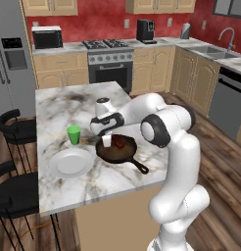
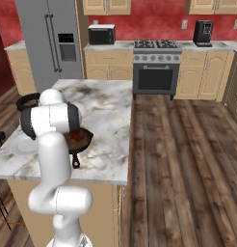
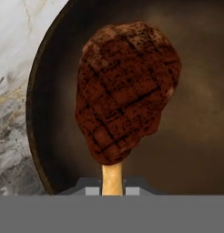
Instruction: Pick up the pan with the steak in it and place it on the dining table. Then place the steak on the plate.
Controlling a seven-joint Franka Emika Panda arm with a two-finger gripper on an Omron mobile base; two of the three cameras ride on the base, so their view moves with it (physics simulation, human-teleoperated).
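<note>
The black pan [image 1: 117, 151] sits on the marble dining table [image 1: 68, 105], its handle pointing toward the front right. In the pan lies the reddish-brown steak [image 1: 122, 142]. My gripper [image 1: 108, 141] reaches down into the pan at the steak's left side. The hand view looks straight onto the steak [image 3: 127, 86] in the pan [image 3: 196, 136], and my gripper [image 3: 112, 190] is shut on the pale stub at the steak's end. The white plate [image 1: 71, 163] lies just left of the pan. From the right, my arm hides part of the pan [image 2: 83, 141] and part of the plate [image 2: 25, 145].
A green cup [image 1: 73, 135] stands behind the plate, close to the pan. Black stools [image 1: 14, 130] line the table's left side. The table's front edge runs just below the pan handle [image 1: 138, 167]. Stove, counters and fridge stand across the wooden floor.
</note>
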